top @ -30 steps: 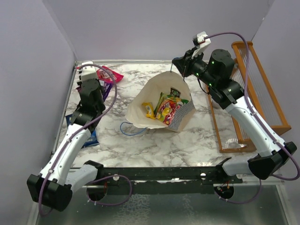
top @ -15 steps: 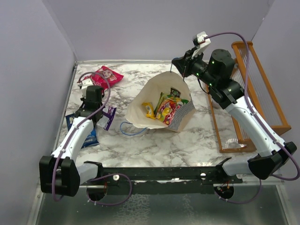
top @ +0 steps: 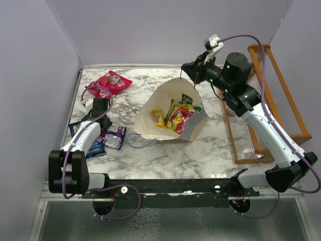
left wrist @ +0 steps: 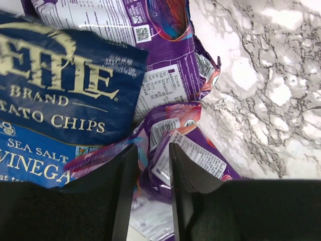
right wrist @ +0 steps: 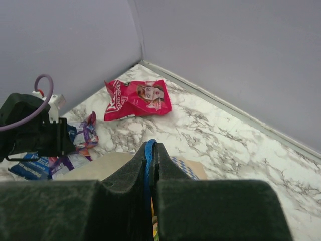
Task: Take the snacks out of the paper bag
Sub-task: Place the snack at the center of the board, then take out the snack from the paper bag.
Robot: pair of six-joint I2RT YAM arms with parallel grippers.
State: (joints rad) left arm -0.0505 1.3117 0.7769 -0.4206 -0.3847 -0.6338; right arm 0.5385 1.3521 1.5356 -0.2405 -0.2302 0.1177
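Cream paper bag (top: pixel 148 118), checkered side | right hand (right wrist: pixel 152 146) pinches blue handle (right wrist: pixel 148 156) | left hand (left wrist: pixel 153 153) ajar, empty

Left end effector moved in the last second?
Yes. In the top view the left end effector pulled away from the shiny pink-red snack bag toward the near side, now above small purple packets.

Orange wooden rack (top: pixel 286 100), marble table (top: pixel 200 150)
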